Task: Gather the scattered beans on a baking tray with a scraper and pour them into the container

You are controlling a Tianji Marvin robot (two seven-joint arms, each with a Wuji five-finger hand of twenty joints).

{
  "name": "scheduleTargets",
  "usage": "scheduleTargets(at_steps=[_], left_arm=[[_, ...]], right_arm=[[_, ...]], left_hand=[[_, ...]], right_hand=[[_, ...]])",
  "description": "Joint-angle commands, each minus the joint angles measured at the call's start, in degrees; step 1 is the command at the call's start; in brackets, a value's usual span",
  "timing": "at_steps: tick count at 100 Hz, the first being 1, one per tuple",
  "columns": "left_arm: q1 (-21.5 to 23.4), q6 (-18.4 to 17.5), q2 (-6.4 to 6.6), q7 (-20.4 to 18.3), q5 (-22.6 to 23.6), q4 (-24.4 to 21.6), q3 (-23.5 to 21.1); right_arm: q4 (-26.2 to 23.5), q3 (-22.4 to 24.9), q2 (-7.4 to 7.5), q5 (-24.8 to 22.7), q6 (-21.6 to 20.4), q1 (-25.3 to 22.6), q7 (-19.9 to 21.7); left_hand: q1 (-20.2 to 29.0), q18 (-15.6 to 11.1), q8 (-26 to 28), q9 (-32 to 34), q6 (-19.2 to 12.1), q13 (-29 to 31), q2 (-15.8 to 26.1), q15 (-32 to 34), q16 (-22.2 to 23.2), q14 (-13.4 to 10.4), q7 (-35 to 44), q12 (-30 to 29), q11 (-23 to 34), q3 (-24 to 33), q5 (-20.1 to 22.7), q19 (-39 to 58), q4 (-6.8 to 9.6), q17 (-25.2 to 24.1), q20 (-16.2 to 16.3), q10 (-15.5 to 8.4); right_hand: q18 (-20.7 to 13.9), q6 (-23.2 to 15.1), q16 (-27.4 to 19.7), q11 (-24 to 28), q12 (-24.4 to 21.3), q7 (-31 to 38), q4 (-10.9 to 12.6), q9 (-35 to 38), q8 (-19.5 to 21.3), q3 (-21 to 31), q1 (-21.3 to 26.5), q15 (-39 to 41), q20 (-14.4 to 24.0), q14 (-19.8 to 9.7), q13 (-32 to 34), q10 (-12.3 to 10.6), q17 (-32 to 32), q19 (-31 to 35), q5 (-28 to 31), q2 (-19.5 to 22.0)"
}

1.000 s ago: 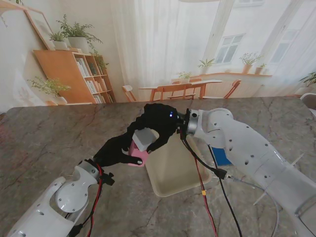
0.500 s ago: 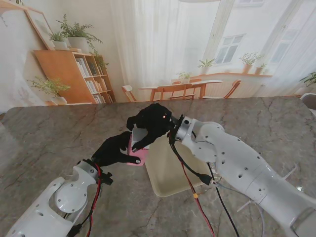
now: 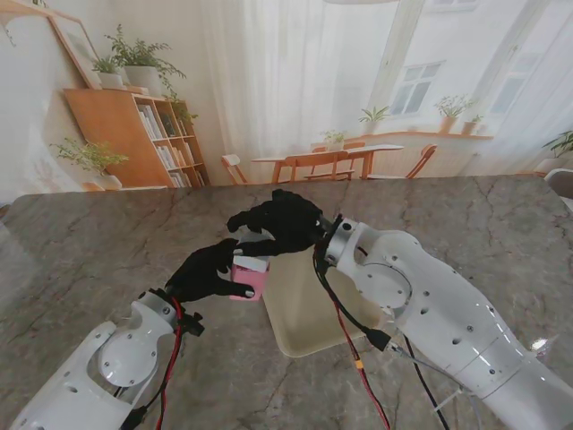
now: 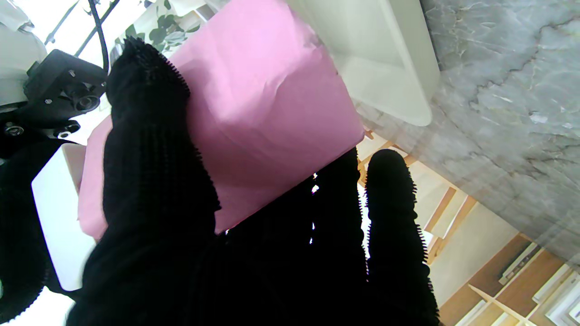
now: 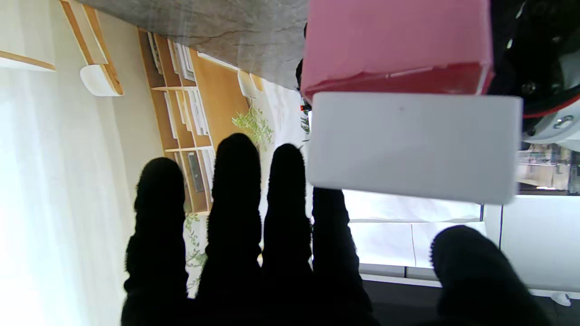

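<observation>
The left robot hand [image 4: 190,235], in a black glove, grips a pink container [image 4: 267,113], with one finger [image 4: 149,136] laid across its side. A white flat lid [image 4: 54,226] sits on the container. A cream baking tray [image 4: 389,68] rests on the grey marbled tabletop [image 4: 512,113], beside the container.

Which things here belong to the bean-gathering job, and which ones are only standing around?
Belongs to the job: baking tray, white lid, pink container, left hand, right hand. I can make out no beans.

Only standing around: bookshelf, potted plants, wooden chairs.
</observation>
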Motion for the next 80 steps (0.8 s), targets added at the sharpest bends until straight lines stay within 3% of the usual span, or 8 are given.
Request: scheduleTargets(at_steps=[1, 12, 27, 39, 54, 60, 69, 80], left_arm=[[0.0, 0.2, -0.16, 0.0, -0.3, -0.2, 0.0], [0.0, 0.2, -0.15, 0.0, -0.2, -0.2, 0.1], [0.0, 0.2, -0.15, -0.1, -0.3, -0.2, 0.1], [0.0, 0.1, -0.16, 0.0, -0.4, -0.2, 0.1], [-0.1, 0.0, -0.17, 0.0, -0.4, -0.1, 0.2], [-0.1, 0.0, -0.17, 0.0, -0.4, -0.1, 0.2], [-0.1, -0.1, -0.18, 0.0, -0.4, -0.1, 0.2], [-0.1, -0.1, -0.19, 0.0, -0.5, -0.1, 0.2]], right_arm=[[-0.5, 1.1, 0.69, -0.1, 0.1, -0.8, 0.0], [-2.1, 3.7, 0.96, -0.1, -0.2, -2.1, 1.0], [-2.7, 6.7, 1.53, -1.4, -5.6, -2.1, 1.7], [-1.9, 8.0, 2.26, -1.4, -13.7, -0.3, 4.7], [1.7, 6.5, 2.59, -5.2, -22.6, 3.6, 2.5], [2.8, 5.1, 2.71, -7.5, -23.9, 4.7, 0.8], [3.9, 2.8, 3.06, -11.7, -24.4, 6.5, -2.9], [5.8, 0.2, 2.94, -11.6, -25.0, 8.7, -3.3]], left_hand=[[13.4, 0.0, 5.5, 6.1, -8.6, 1.1, 10.4, 2.1, 0.9, -1.9, 16.2, 4.0, 9.4, 10.5, 4.5, 1.5, 1.02, -0.2, 1.7, -9.2], [13.4, -0.1, 5.5, 6.1, -8.6, 1.1, 10.4, 2.1, 0.9, -1.9, 16.2, 4.0, 9.4, 10.5, 4.5, 1.6, 1.02, -0.2, 1.7, -9.2], [13.3, -0.1, 5.5, 6.1, -8.7, 1.1, 10.3, 2.1, 0.9, -1.9, 16.2, 4.0, 9.4, 10.4, 4.5, 1.5, 1.01, -0.2, 1.7, -9.3], [13.3, -0.1, 5.5, 6.1, -8.6, 1.2, 10.3, 2.2, 0.9, -1.9, 16.2, 4.0, 9.4, 10.4, 4.6, 1.5, 1.0, -0.2, 1.7, -9.3], [13.4, -0.1, 5.5, 6.1, -8.6, 1.2, 10.3, 2.2, 0.9, -1.9, 16.2, 4.0, 9.4, 10.4, 4.6, 1.5, 1.0, -0.2, 1.7, -9.3], [13.3, -0.1, 5.5, 6.1, -8.6, 1.2, 10.4, 2.2, 0.9, -1.9, 16.2, 4.0, 9.4, 10.4, 4.6, 1.5, 1.01, -0.1, 1.7, -9.3], [13.3, -0.1, 5.5, 6.2, -8.7, 1.2, 10.3, 2.2, 0.9, -2.0, 16.2, 4.0, 9.4, 10.4, 4.6, 1.5, 1.01, -0.1, 1.7, -9.4], [13.3, -0.1, 5.5, 6.1, -8.6, 1.3, 10.3, 2.2, 0.9, -1.9, 16.2, 4.0, 9.4, 10.4, 4.6, 1.5, 1.01, -0.1, 1.7, -9.3]], right_hand=[[3.0, 1.9, -1.3, -9.2, -3.6, -3.3, 1.8, -4.7, -0.2, -0.7, -1.6, -7.4, 1.8, 3.5, -4.9, 3.5, -4.3, -3.8, -3.9, 3.1], [2.7, 4.3, -7.8, -25.0, -11.4, -7.6, 1.8, -11.9, -1.5, -3.0, -1.1, -26.0, 1.2, 7.2, -12.3, 7.5, -10.1, -10.5, -10.4, 5.4], [-0.4, 7.7, -16.1, -34.1, -16.6, -11.4, 2.3, -22.8, -1.5, -0.6, 1.7, -44.6, -3.6, 7.5, -22.0, 9.2, -16.5, -20.1, -18.7, 0.4], [-3.4, 12.0, -19.5, -35.5, -18.9, -15.6, 2.5, -30.6, -1.4, 3.3, 4.4, -49.0, -7.5, 8.4, -30.4, 11.2, -21.5, -25.1, -23.5, -5.3], [-4.2, 14.2, -21.2, -34.0, -19.3, -19.9, 2.9, -34.1, -11.2, 9.6, 6.6, -47.1, -10.8, 8.8, -33.1, 12.1, -22.8, -21.4, -22.0, -14.3], [-4.6, 14.0, -22.0, -33.4, -19.6, -19.9, 2.9, -35.1, -14.9, 11.7, 7.9, -45.8, -13.6, 8.9, -34.0, 12.3, -23.2, -18.5, -21.8, -17.5], [-4.5, 14.2, -21.7, -32.1, -19.3, -19.7, 3.6, -35.3, -16.1, 14.5, 8.8, -43.3, -13.9, 9.0, -34.1, 12.6, -23.0, -14.6, -21.7, -20.5], [-4.9, 12.8, -22.2, -30.4, -19.5, -18.8, 3.2, -35.0, -13.8, 28.8, 7.6, -40.8, -14.8, 8.2, -33.7, 11.7, -22.4, -12.9, -22.0, -26.3]])
